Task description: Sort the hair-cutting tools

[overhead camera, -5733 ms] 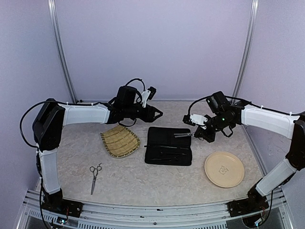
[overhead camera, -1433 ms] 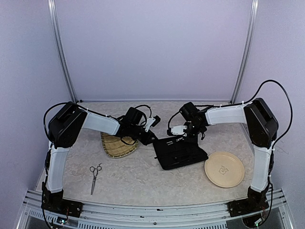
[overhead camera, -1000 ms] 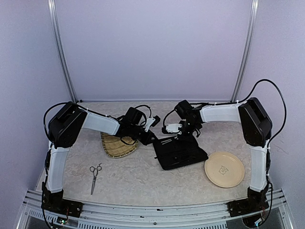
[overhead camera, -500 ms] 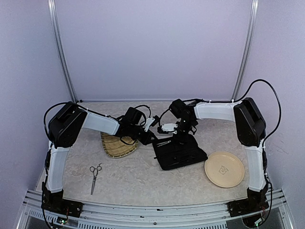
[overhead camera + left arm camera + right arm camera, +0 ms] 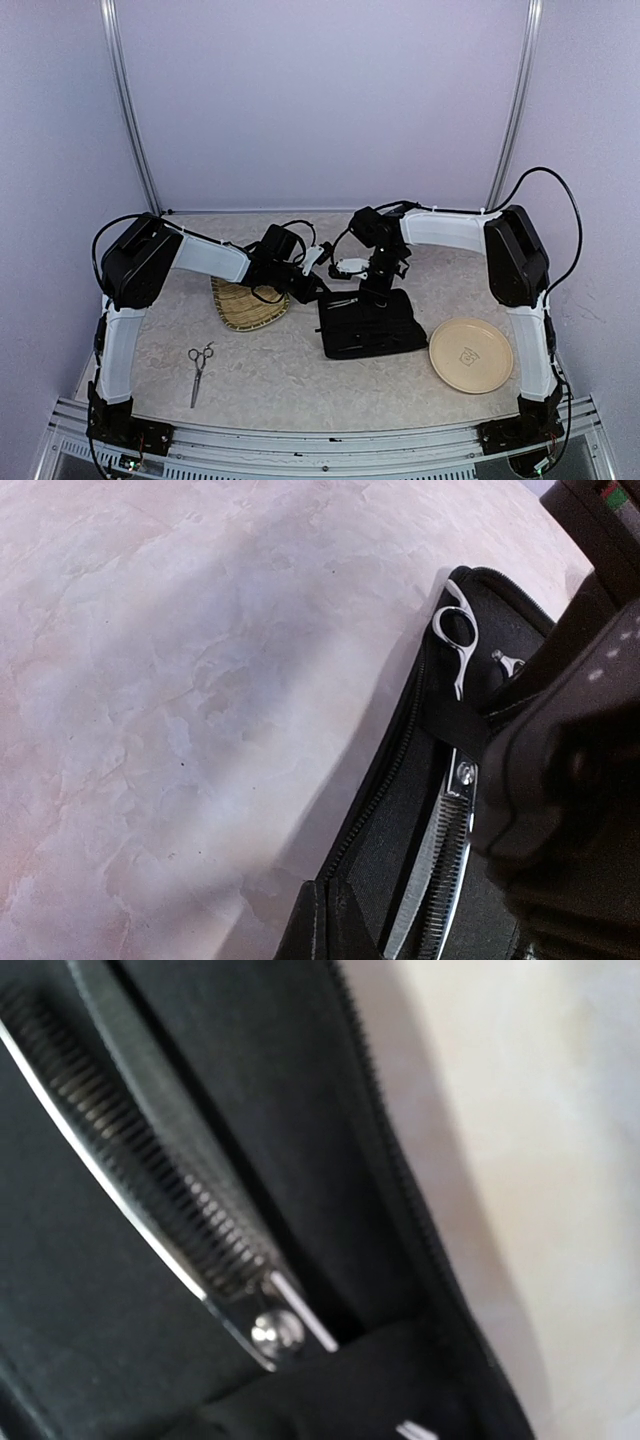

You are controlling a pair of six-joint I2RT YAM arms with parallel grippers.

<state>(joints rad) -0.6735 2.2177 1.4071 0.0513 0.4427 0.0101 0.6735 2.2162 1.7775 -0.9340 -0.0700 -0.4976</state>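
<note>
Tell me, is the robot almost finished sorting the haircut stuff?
Nearly. Done: most tools are in the case. In hand: the left gripper and right gripper, both shut, are at the far edge of the black case, where toothed scissors sit under a strap. Left: those, plus the plain scissors lying on the table, front left.

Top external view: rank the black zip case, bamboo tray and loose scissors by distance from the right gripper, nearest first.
1. black zip case: mid-table, the right gripper is at its far edge.
2. bamboo tray: left of the case.
3. loose scissors: front left, farthest.
</note>
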